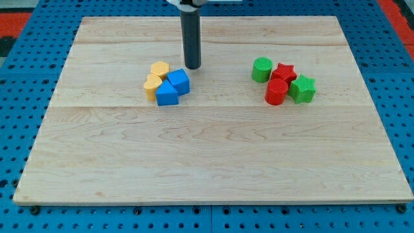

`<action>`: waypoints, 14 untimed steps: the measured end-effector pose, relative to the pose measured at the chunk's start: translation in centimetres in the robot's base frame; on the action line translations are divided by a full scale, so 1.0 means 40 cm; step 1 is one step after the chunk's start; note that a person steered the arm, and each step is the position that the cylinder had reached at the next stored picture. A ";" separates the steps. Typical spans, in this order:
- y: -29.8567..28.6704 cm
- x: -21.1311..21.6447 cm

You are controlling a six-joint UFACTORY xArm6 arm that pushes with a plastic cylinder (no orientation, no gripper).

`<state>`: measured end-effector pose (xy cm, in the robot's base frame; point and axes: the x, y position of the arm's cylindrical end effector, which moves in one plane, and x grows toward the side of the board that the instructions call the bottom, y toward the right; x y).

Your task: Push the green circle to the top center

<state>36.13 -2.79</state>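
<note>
My tip [193, 66] rests on the desk [213, 162] just above the blue blocks [173, 87] and yellow blocks [156, 76]. The green circle [262, 69] sits well apart toward the view's right, touching a red star [283, 72]. No jaws show.

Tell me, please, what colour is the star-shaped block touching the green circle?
Red: the red star sits right of the green circle, clearest in the camera view.
</note>
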 end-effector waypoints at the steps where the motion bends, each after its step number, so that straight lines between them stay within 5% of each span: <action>1: 0.143 0.074; 3: 0.493 -0.004; 4: 0.469 -0.112; 6: 0.461 -0.020; 8: 0.147 -0.043; 10: 0.057 -0.042; 14: -0.018 -0.237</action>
<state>26.63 -3.51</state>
